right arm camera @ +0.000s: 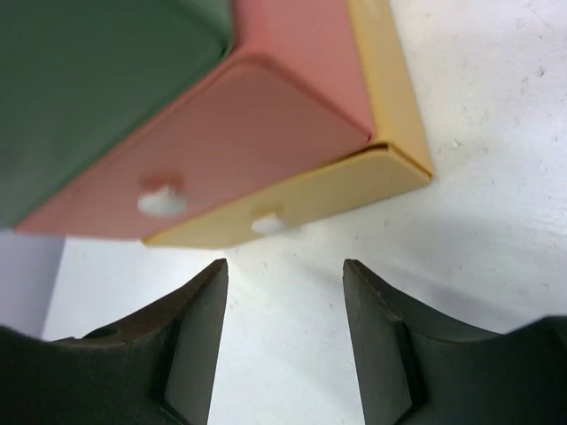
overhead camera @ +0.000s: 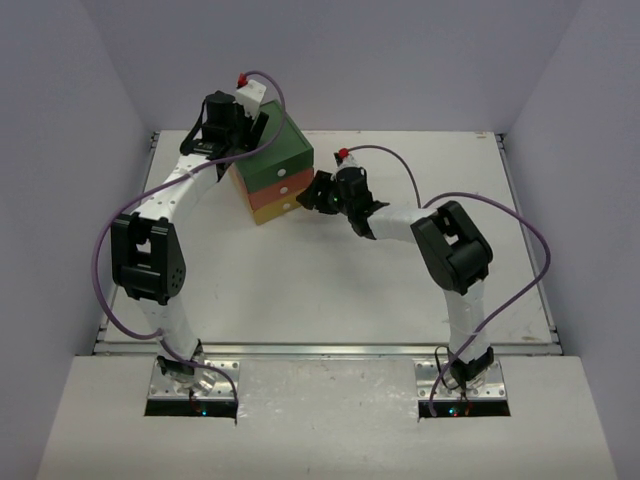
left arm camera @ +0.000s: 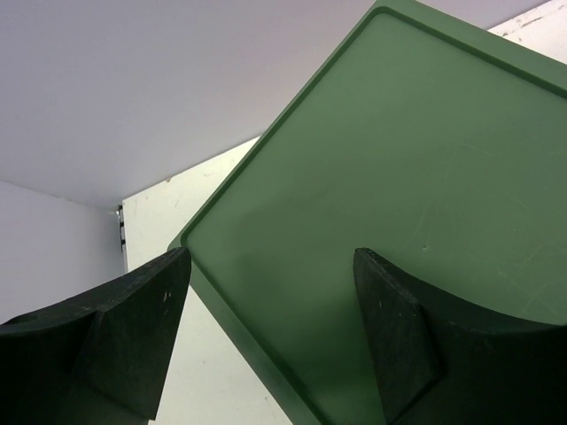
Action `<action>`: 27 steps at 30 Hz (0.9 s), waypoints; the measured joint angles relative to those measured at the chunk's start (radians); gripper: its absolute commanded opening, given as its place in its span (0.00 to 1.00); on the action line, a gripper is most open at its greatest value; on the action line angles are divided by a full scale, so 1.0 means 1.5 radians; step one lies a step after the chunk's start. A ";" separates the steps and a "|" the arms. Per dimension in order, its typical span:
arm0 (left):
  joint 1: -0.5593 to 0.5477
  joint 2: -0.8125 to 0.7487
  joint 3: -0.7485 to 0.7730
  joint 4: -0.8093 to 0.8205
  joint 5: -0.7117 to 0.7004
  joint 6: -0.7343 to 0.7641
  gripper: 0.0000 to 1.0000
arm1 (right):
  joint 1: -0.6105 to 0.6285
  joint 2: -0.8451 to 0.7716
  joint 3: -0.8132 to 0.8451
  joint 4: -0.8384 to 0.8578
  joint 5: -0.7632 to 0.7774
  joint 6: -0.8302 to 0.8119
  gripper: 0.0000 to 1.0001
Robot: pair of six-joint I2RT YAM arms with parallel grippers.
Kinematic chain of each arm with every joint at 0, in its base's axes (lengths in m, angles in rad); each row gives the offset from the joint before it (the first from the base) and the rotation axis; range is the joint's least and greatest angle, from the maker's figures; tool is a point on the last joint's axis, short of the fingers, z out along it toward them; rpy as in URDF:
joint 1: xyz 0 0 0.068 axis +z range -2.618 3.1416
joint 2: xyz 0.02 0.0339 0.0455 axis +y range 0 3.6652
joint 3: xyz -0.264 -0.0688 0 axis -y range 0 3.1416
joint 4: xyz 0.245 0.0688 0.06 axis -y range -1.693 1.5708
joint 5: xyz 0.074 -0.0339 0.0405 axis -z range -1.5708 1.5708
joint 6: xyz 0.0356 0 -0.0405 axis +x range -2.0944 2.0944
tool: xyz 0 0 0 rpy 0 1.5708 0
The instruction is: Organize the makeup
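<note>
No makeup item shows in any view; palettes and bottles are out of sight. The green-orange-yellow drawer box (overhead camera: 275, 172) stands at the back left of the table with all three drawers shut. My left gripper (overhead camera: 238, 150) is open and empty, its fingers straddling the back-left edge of the box's green top (left arm camera: 399, 159). My right gripper (overhead camera: 311, 197) is open and empty, low over the table, just in front of the yellow bottom drawer (right arm camera: 328, 190) and its white knob (right arm camera: 270, 224). The orange drawer (right arm camera: 239, 133) with its white knob (right arm camera: 162, 202) sits above it.
The white table (overhead camera: 330, 280) is enclosed by pale walls at the back and both sides. Purple cables loop from both arms, one over the box's top (overhead camera: 270, 85). A metal rail (overhead camera: 330, 348) runs along the table's near edge.
</note>
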 measured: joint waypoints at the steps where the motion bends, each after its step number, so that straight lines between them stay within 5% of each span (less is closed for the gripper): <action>1: 0.000 0.000 0.000 0.000 0.001 0.000 0.74 | 0.002 -0.010 -0.025 0.031 -0.009 -0.036 0.60; 4: 0.000 0.000 0.003 -0.003 0.007 0.000 0.75 | 0.024 -0.023 -0.090 0.138 -0.011 -0.149 0.71; 10: 0.000 0.002 0.015 -0.025 0.020 0.002 0.75 | 0.081 0.013 -0.104 0.251 0.011 -0.301 0.73; 27: 0.000 0.003 0.023 -0.036 0.025 0.008 0.77 | 0.078 0.130 0.006 0.269 0.120 -0.211 0.51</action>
